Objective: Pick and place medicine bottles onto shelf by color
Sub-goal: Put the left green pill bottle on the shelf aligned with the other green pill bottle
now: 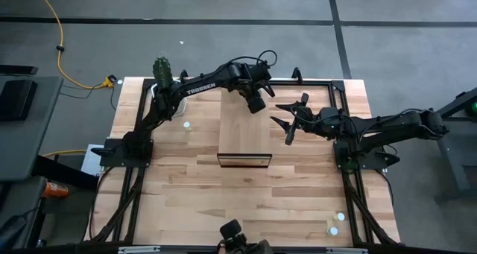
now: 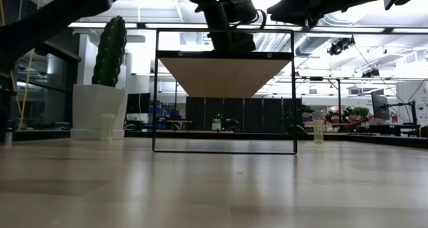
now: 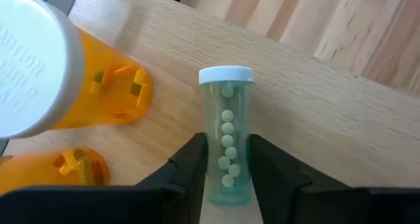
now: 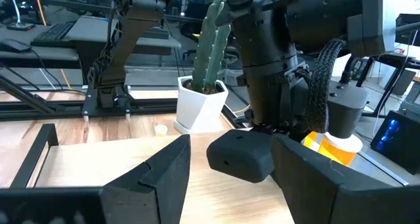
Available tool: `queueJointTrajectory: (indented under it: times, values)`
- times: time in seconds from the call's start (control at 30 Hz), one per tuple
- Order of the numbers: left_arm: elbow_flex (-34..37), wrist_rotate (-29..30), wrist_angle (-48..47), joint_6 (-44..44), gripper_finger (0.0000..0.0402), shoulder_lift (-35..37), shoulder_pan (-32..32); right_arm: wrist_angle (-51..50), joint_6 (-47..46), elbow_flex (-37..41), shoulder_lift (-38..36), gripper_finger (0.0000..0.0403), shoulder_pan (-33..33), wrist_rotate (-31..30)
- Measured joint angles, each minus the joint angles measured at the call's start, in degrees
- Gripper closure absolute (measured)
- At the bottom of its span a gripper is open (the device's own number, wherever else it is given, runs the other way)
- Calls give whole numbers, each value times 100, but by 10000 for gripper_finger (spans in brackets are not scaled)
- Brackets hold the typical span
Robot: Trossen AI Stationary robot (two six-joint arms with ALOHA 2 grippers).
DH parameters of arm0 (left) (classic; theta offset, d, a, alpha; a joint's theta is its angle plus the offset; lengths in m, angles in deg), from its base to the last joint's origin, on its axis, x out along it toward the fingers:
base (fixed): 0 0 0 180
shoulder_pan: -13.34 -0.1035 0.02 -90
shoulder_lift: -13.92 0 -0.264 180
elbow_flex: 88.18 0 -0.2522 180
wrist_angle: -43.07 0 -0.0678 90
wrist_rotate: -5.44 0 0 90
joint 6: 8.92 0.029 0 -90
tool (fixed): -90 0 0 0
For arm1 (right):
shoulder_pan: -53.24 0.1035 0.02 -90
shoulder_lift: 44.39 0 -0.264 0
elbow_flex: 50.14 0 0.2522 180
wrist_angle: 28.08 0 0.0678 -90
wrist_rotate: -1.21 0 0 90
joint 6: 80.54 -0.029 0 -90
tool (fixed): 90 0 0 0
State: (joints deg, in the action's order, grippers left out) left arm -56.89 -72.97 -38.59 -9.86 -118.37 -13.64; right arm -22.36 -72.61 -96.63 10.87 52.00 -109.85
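The shelf [image 1: 244, 135] stands mid-table, its light-wood top on a dark frame [image 2: 224, 148]. My left gripper [image 1: 256, 103] is over the shelf's far end, shut on a pale green bottle [image 3: 226, 119] with a white cap. Two orange bottles [image 3: 111, 92] [image 3: 52, 168] stand beside it on the shelf top; one also shows in the right wrist view [image 4: 338, 142]. My right gripper [image 1: 279, 114] hovers open and empty just right of the shelf. Loose pale bottles stand on the table at the left [image 1: 186, 124] and near right [image 1: 335, 224]. My left gripper pinches the pale green bottle's body near its base [image 3: 226, 184] between its two fingers [image 3: 190, 168], one on each side. The bottle lies along the fingers, its cap end [image 3: 226, 76] pointing away from them. Whether it rests on the shelf top I cannot tell.
A cactus in a white pot [image 1: 162, 79] stands at the table's far left, behind the shelf in the right wrist view [image 4: 203, 106]. The arm bases sit at the table's left and right sides. Bare tabletop lies in front of the shelf [image 1: 246, 202].
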Motion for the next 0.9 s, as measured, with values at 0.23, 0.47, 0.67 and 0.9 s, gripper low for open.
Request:
queueJointTrajectory:
  times: [0.23, 0.47, 0.67, 0.9]
  values:
    - [0, 18, -2, 8, 311, 0, 0, 0, 1, 0, 0, 198, -1, 0]
    - [0, 149, -28, 117, 310, 0, 0, 0, 2, 0, 0, 198, -1, 0]
    - [0, 170, -44, 115, 310, 4, 0, 0, 2, 0, 0, 198, -1, 0]
    - [-4, 171, -80, 160, 317, 32, 0, 0, 2, 0, 0, 198, -2, 0]
